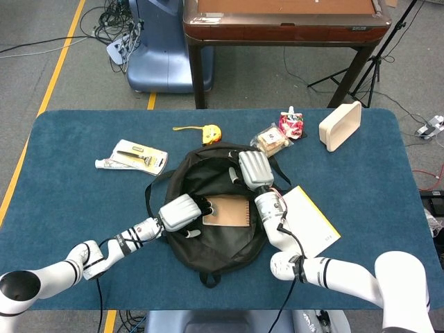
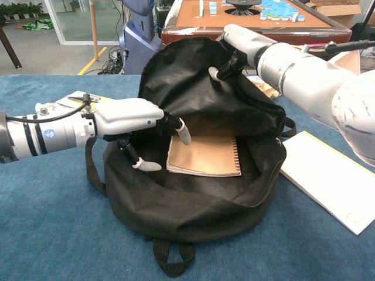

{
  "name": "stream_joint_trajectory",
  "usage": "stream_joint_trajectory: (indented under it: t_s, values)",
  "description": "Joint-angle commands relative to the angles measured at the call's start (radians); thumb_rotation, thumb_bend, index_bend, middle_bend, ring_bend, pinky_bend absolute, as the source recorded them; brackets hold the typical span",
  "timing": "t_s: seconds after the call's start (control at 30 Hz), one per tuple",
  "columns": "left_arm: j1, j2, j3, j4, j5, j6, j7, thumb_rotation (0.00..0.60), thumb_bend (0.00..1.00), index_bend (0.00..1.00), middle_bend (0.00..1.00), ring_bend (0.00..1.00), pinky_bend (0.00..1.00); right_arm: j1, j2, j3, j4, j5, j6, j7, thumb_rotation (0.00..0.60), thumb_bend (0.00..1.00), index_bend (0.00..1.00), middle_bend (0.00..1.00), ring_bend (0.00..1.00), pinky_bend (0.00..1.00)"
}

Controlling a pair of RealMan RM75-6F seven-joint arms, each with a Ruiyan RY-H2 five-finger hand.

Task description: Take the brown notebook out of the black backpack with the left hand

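Inside the black backpack [image 2: 193,193] lies the brown notebook [image 2: 204,156], flat and thin; it looks light and stiff. The left hand [image 2: 132,117], fingers apart, should pinch its left edge. The right hand [image 2: 237,44] holds the flap up

My left hand [image 2: 137,120] reaches into the backpack [image 2: 193,193], notebook [image 2: 205,156] just past its fingertips; my right hand [image 2: 237,44] holds the flap up.
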Motion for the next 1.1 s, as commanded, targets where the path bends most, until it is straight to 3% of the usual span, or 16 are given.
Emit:
stream_joint_trajectory:
  t_s: [0.03,0.53,1.1]
  values:
    - [-0.01,-0.036,0.013,0.057,-0.004,0.014,0.035,0.6,0.23,0.23,0.2,0.21,0.29,0.001,0.0,-0.001,-0.001,0.002,0.0,-0.002,0.6,0.79,0.77,0.47,0.37,0.48]
    - [-0.033,-0.16,0.063,0.282,0.009,0.089,0.085,0.6,0.23,0.22,0.19,0.2,0.28,0.004,0.005,-0.007,-0.022,0.012,0.016,-0.017,0.6,0.79,0.77,0.47,0.37,0.48]
    - [-0.041,-0.229,0.1,0.39,-0.019,0.08,0.063,0.6,0.23,0.22,0.19,0.2,0.28,-0.002,0.019,-0.016,-0.051,0.019,0.032,-0.032,0.6,0.79,0.77,0.47,0.37,0.48]
